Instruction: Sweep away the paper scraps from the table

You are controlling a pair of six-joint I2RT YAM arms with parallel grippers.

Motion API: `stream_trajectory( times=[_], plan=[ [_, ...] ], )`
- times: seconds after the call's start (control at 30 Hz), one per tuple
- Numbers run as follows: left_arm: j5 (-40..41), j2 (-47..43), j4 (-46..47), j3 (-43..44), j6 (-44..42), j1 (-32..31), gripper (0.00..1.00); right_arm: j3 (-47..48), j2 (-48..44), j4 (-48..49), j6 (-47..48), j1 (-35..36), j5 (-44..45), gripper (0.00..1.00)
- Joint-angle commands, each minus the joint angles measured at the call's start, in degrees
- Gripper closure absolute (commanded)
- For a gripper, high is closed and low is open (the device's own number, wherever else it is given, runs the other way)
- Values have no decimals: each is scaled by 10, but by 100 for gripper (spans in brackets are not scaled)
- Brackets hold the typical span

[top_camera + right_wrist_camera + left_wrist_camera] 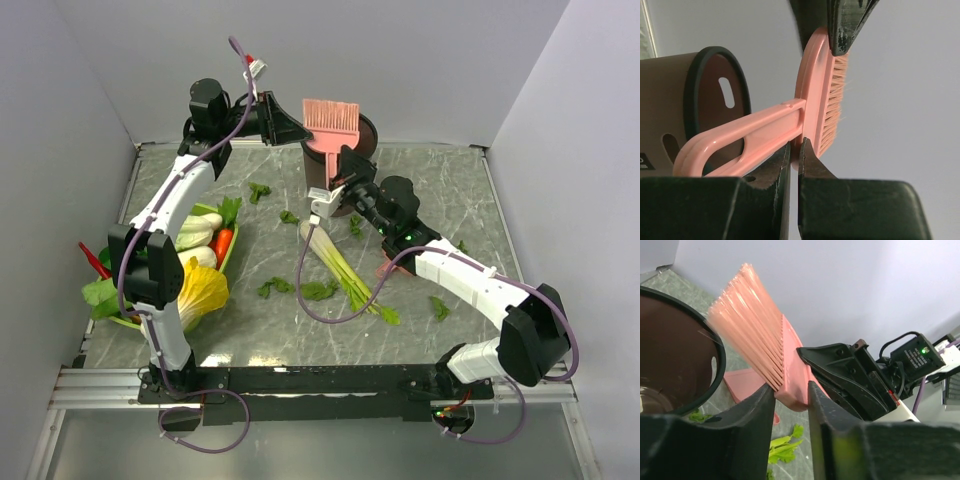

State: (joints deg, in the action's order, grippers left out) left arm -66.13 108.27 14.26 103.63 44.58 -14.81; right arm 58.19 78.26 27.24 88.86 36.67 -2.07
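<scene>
Ideally the left gripper (790, 390), straddling the brush (765, 340), grip unclear, clamps squarely before the pinching right gripper (794, 150) releases.

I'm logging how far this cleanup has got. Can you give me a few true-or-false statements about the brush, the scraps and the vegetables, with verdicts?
1. The left gripper is closing on the head of the pink brush. True.
2. The table is already free of paper scraps. False: green scraps lie scattered across it, several of them around the leek.
3. The leek sits in the basket with the other vegetables. False: it lies on the table near the middle, apart from the basket.
4. The brown bin stands at the table's far side, right by the brush. True.
</scene>
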Motion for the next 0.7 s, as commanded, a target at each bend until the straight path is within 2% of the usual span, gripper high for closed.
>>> stream_trajectory(
  times=[0.0,0.03,0.07,0.1,0.13,0.2,0.3,0.37,0.4,0.43,0.47,0.5,0.53,0.57,0.6,0.63,0.67],
  plan=[
    [-10,-3,42,22,10,0,71,32,4,0,14,6,-23,100],
    [-11,-3,43,22,11,-1,77,32,4,-5,14,5,-24,100],
    [-10,-3,41,22,10,0,88,34,4,-22,14,6,-25,99],
    [-10,-4,38,23,8,0,93,35,1,-40,13,5,-24,72],
    [-8,-5,35,23,3,0,95,38,-2,-64,13,5,-27,51],
    [-1,-6,7,31,-11,1,99,49,-18,-177,-9,-14,-47,17],
    [11,-9,-71,56,-81,7,99,52,-54,-313,-54,-47,-91,9],
    [23,-13,-117,74,-146,14,99,81,-71,-401,-96,-86,-156,8],
    [28,-14,-177,81,-172,17,99,96,-81,-461,-125,-98,-173,8],
    [35,-17,-212,89,-238,19,99,119,-81,-488,-158,-114,-202,8],
    [51,-18,-245,104,-276,20,99,183,-72,-518,-230,-124,-221,7],
    [61,-23,-315,110,-349,20,99,224,-62,-597,-269,-135,-243,6],
    [68,-25,-341,112,-382,19,99,272,-48,-642,-299,-167,-327,5],
    [76,-29,-370,112,-413,19,99,365,-17,-691,-349,-180,-361,4],
    [94,-36,-394,112,-481,19,99,403,-1,-738,-378,-188,-390,3],
    [101,-39,-444,112,-511,17,99,459,14,-755,-403,-203,-411,3],
    [113,-43,-468,112,-541,15,99,477,35,-765,-442,-207,-437,3]
  ],
)
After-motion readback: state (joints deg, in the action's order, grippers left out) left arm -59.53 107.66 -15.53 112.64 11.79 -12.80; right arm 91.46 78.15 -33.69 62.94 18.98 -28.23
